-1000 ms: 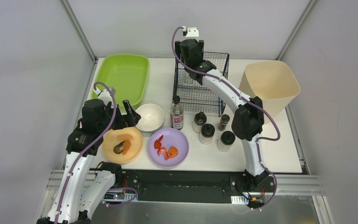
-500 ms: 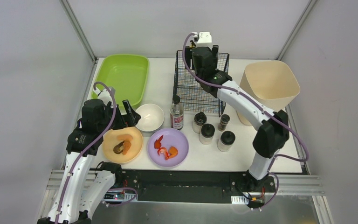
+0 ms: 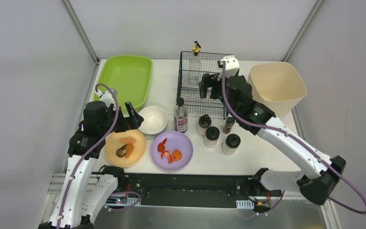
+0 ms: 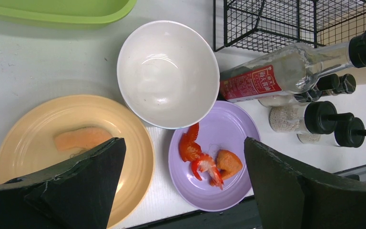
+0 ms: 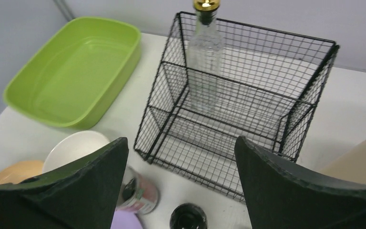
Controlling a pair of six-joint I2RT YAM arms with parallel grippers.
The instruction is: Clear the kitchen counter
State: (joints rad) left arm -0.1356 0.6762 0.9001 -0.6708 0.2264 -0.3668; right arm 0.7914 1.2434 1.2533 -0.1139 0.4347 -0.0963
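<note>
The white kitchen counter holds a white bowl, an orange plate with food pieces, a purple plate with shrimp, a red-label bottle and several black-capped spice jars. My left gripper is open and empty, hovering over the bowl and both plates. My right gripper is open and empty above the front of the black wire basket. A clear gold-capped bottle stands in the basket's far left corner.
A green tray lies at the back left. A beige bin stands at the back right beside the basket. The red-label bottle and one jar sit just below my right gripper.
My right arm has swung from the basket's far left corner toward its front right. The clear bottle it hid now stands alone in the basket. The left arm has not moved.
</note>
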